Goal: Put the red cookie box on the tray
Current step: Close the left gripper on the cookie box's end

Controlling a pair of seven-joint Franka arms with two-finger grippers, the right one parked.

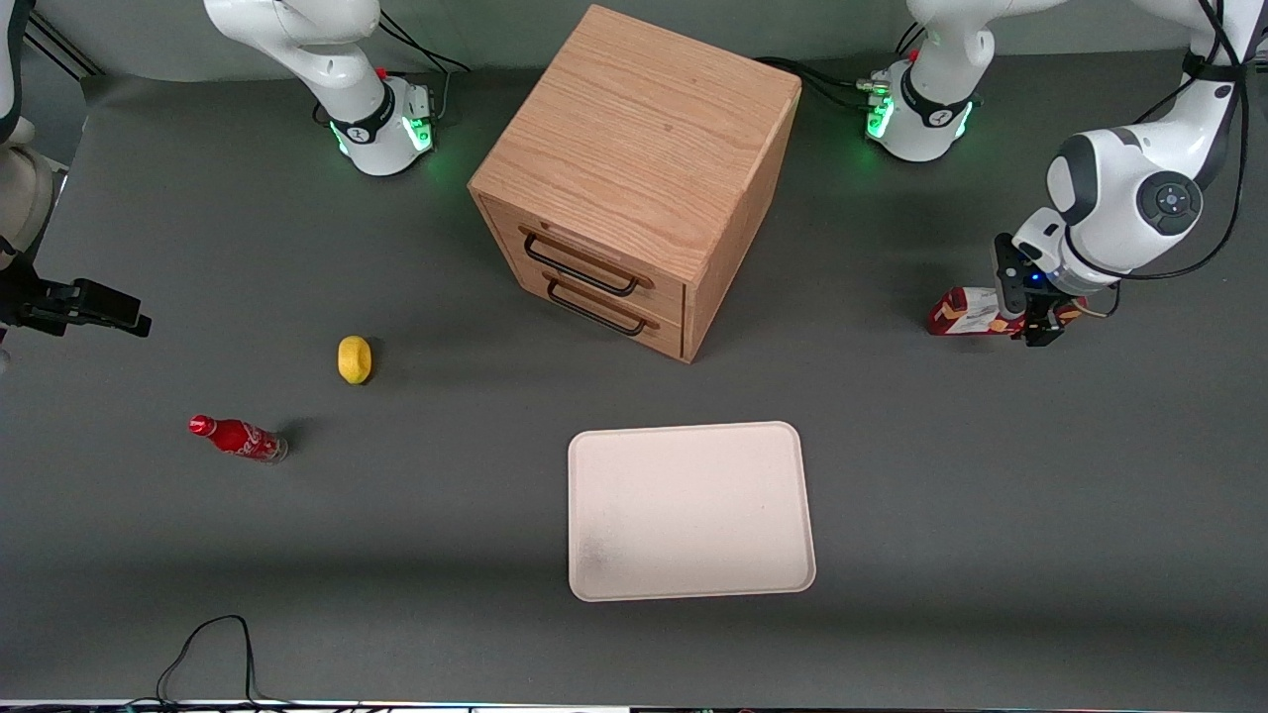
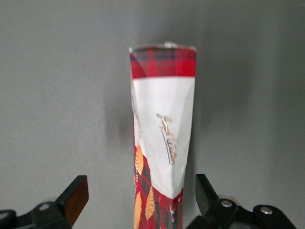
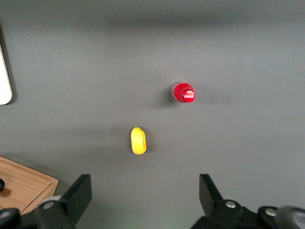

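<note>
The red cookie box point(image 1: 963, 311) lies on the grey table toward the working arm's end, farther from the front camera than the tray point(image 1: 690, 429). My left gripper point(image 1: 1034, 331) is low over one end of the box. In the left wrist view the box point(image 2: 162, 119) runs lengthwise between the fingers, its white label patch and tartan end showing. The gripper point(image 2: 141, 195) is open. One finger point(image 2: 76, 196) stands well clear of the carton; the other sits close beside it with a thin gap. The cream tray is empty, with a grey smudge near one corner.
A wooden two-drawer cabinet point(image 1: 634, 178) stands mid-table, farther from the front camera than the tray. Toward the parked arm's end lie a yellow lemon point(image 1: 354, 358) and a small red soda bottle point(image 1: 238, 438). A black cable point(image 1: 208, 644) loops at the near table edge.
</note>
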